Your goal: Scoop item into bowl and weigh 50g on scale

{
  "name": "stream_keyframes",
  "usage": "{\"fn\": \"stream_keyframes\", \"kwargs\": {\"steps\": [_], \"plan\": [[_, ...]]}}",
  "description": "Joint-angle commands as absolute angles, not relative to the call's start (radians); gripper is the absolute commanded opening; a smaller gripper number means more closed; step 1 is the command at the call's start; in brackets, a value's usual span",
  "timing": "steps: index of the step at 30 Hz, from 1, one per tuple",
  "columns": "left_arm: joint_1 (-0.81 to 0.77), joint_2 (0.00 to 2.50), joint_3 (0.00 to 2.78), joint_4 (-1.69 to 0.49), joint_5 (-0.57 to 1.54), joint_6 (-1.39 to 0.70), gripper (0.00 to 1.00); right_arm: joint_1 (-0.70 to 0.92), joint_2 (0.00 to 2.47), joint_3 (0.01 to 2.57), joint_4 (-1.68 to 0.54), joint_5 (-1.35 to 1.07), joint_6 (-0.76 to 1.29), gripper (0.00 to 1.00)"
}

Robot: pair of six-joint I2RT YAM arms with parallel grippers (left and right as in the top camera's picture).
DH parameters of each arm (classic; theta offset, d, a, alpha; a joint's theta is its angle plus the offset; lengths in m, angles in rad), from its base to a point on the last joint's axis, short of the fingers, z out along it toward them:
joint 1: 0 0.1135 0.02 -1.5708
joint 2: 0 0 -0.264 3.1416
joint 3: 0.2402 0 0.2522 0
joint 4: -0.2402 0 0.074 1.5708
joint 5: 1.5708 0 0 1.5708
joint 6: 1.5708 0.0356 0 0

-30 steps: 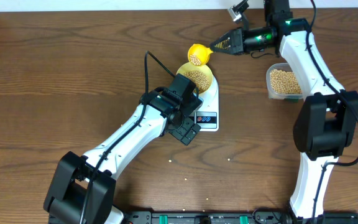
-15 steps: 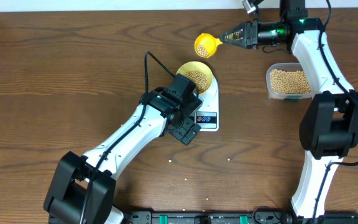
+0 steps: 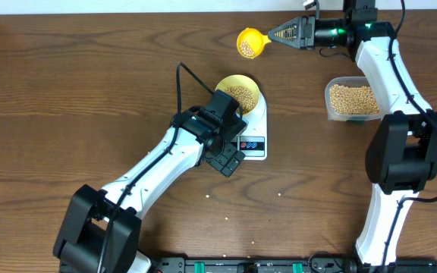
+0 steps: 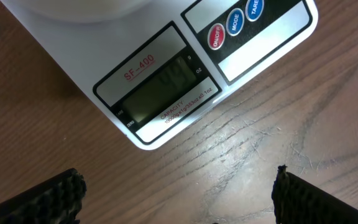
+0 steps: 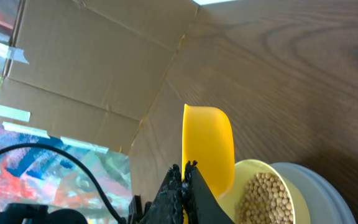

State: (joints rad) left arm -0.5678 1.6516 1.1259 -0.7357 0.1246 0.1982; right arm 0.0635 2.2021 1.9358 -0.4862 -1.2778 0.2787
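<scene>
A pale yellow bowl (image 3: 252, 82) holding beige beans (image 3: 240, 94) stands on the white scale (image 3: 258, 121). My right gripper (image 3: 274, 37) is shut on the handle of a yellow scoop (image 3: 249, 42), which hangs over the table behind the bowl with a few beans in its cup. In the right wrist view the scoop (image 5: 209, 149) rises beside the bowl (image 5: 247, 171), with my right gripper (image 5: 184, 171) pinched on its handle. My left gripper (image 3: 231, 161) hovers open at the scale's front. Its fingers (image 4: 48, 199) stand wide apart over bare wood below the scale's display (image 4: 160, 93).
A clear tub (image 3: 351, 99) full of beans sits to the right of the scale, under the right arm. A few loose beans (image 3: 281, 194) lie on the wood in front of the scale. A black cable (image 3: 182, 76) runs from the left arm.
My right gripper has carried the scoop away from the bowl's rim, toward the back of the table and slightly right. The left arm has stayed still.
</scene>
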Motion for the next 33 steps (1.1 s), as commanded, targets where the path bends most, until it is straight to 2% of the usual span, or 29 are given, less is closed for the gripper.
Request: {"fn": "stream_keyframes", "kwargs": {"steps": [1,18,29,33], "plan": [[-0.571,1.66,1.118,-0.738,0.115,0.189,0.98,0.058,2.21,1.932,-0.458,-1.284,0.319,0.01],[-0.571,1.66,1.118,-0.738,0.115,0.189,0.98,0.048,2.21,1.932,-0.422,-1.3,0.352,0.01],[-0.571,1.66,1.118,-0.738,0.115,0.189,0.98,-0.083,2.21,1.932,-0.432,-1.563,0.433,0.01],[-0.571,1.66,1.118,-0.738,0.115,0.189,0.98,-0.144,2.21,1.932,-0.537,-1.533,0.393,0.01]]}}
